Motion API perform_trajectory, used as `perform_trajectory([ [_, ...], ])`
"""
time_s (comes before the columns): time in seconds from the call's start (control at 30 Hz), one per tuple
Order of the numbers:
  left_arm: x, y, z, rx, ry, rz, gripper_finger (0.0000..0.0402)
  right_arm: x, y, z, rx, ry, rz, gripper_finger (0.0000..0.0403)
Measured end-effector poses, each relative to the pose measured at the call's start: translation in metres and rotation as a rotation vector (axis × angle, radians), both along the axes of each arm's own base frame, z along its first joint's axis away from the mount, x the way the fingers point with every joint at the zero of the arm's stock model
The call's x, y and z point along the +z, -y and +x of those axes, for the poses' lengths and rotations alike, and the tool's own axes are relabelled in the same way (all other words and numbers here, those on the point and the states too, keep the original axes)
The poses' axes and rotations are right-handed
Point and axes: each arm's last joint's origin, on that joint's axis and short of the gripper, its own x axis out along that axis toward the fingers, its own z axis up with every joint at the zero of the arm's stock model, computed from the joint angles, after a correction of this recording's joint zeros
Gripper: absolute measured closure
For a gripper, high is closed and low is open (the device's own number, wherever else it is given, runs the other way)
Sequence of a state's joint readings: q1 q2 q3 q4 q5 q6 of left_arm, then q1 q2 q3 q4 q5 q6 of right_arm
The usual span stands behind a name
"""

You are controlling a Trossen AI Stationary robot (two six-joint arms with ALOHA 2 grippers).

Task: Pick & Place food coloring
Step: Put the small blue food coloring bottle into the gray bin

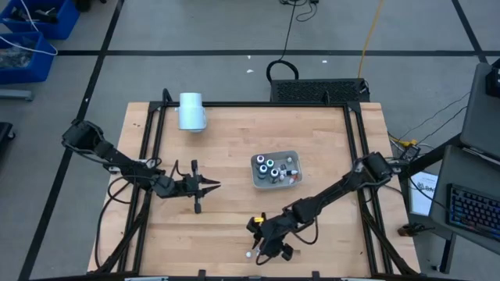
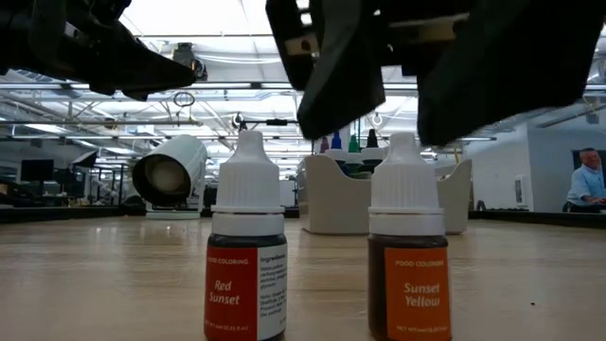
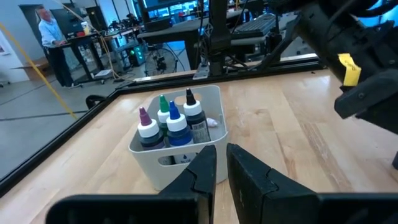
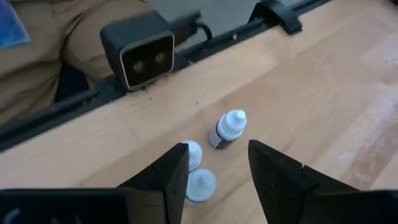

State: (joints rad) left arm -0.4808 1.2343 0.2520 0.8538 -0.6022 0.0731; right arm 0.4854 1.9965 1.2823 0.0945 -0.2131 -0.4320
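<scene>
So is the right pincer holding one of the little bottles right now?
No, the right pincer hangs open above the three small bottles standing on the table, its fingers closed on none of them.

A pale blue cylinder (image 1: 191, 111) lies on its side at the far left of the wooden surface (image 1: 234, 156), its open end showing in the low view (image 2: 170, 176). An opaque grey tray (image 1: 276, 168) sits right of the surface's middle. A small black camera box (image 4: 139, 50) stands at the near edge. Blue bins (image 1: 31, 31) rest on the floor far left, a keyboard (image 1: 473, 211) lies to the right, and a person (image 3: 48, 28) stands at a desk in the room beyond.
</scene>
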Motion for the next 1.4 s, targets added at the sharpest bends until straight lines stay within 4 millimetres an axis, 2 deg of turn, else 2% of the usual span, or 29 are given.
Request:
perform_trajectory([
  [0.13,-0.001,0.000,0.000,0.000,-0.012,0.004,0.0355,-0.007,0.000,0.000,-0.004,-0.020,-0.012,0.0245],
  [0.37,-0.001,0.000,0.000,0.000,-0.013,0.005,0.0355,-0.006,0.000,0.001,-0.012,-0.022,0.000,0.0248],
  [0.73,-0.001,0.000,0.000,0.000,-0.013,0.008,0.0355,-0.020,0.004,-0.008,-0.019,-0.057,-0.009,0.0289],
  [0.9,-0.001,0.000,0.000,0.000,-0.014,0.008,0.0355,-0.016,0.003,-0.005,-0.016,-0.010,0.018,0.0301],
  [1.4,-0.001,0.000,0.000,0.000,-0.014,0.008,0.0355,-0.024,0.005,-0.010,-0.042,-0.061,0.026,0.0325],
])
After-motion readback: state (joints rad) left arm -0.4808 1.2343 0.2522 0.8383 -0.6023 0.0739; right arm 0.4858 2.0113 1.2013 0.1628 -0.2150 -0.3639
